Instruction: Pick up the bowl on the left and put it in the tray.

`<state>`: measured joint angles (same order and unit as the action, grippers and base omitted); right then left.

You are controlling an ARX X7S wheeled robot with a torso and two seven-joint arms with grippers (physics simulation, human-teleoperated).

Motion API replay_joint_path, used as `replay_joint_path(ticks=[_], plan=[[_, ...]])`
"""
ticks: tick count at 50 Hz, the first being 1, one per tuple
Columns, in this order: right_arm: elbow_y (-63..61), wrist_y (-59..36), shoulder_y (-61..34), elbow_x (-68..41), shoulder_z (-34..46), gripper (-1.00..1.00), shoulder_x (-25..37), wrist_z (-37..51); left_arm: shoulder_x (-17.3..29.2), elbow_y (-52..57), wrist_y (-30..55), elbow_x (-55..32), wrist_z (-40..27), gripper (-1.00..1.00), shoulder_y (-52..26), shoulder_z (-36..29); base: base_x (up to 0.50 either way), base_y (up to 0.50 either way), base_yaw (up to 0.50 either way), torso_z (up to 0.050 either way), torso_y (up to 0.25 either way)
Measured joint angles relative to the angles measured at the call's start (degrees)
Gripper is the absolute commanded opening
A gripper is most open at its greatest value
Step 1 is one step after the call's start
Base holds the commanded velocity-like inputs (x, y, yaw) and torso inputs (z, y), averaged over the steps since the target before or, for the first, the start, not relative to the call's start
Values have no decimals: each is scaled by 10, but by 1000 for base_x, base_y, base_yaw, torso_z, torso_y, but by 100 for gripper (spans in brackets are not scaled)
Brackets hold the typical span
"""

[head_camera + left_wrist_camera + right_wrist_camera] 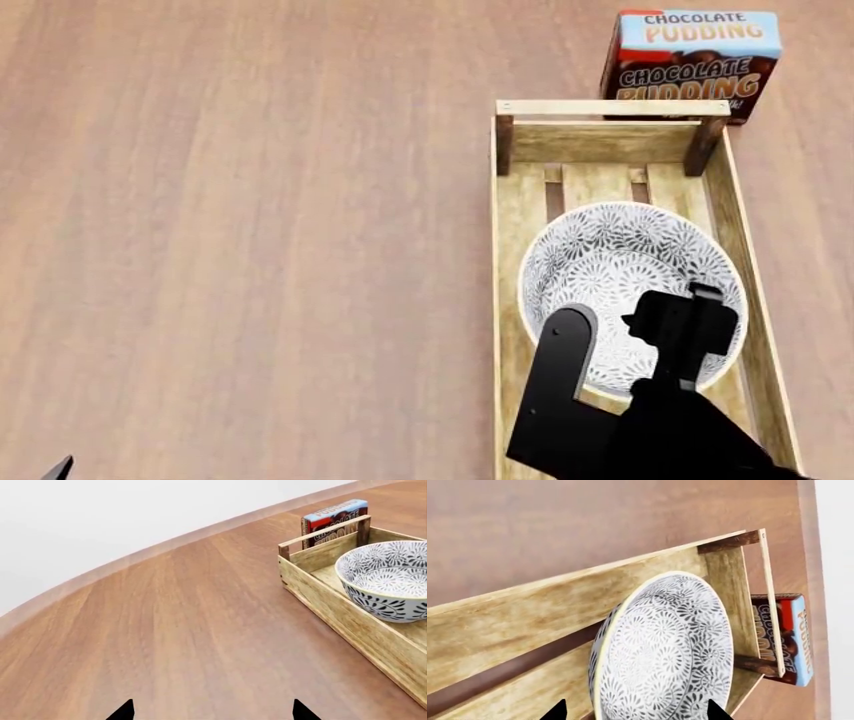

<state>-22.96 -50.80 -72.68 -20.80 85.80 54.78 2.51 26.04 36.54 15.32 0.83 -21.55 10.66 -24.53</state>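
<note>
Right gripper (661, 325): black, jaws apart, poised over the bowl (631, 295). Left gripper (213, 711): jaws apart, over bare wood-grain table (167, 630). Bowl: round, deep, white ceramic, dense grey-black floral pattern, sitting inside the tray (514, 300), a slatted light-wood crate with darker corner posts. Box (690, 62), just behind the tray: "CHOCOLATE PUDDING".
</note>
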Motion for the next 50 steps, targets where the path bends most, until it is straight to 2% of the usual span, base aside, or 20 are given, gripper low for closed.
replay_joint_path(ticks=[18, 27, 34, 40, 46, 50], plan=[[-99, -39, -26, -16, -25, 100, 45, 2, 4, 7, 2, -1, -3, 100, 2, 0, 0, 0, 0, 0, 0], [-163, -4, -10, -26, -56, 100, 98, 64, 7, 7, -4, -4, -6, 100, 7, 2, 0, 0, 0, 0, 0], [-194, 125, 53, -26, -72, 100, 169, 201, 8, 0, -16, -10, -10, 100, 12, 9, 0, 0, 0, 0, 0], [-171, 316, 141, -5, -52, 100, 216, 356, 7, -18, -35, -16, -16, 100, 13, 20, 0, 0, 0, 0, 0], [-125, 518, 233, 31, -21, 100, 231, 509, 6, -41, -61, -27, -22, 100, 14, 34, 0, 0, 0, 0, 0], [-84, 627, 286, 64, -2, 100, 219, 594, 5, -66, -93, -30, -28, 100, 16, 42, 0, 0, 0, 0, 0]])
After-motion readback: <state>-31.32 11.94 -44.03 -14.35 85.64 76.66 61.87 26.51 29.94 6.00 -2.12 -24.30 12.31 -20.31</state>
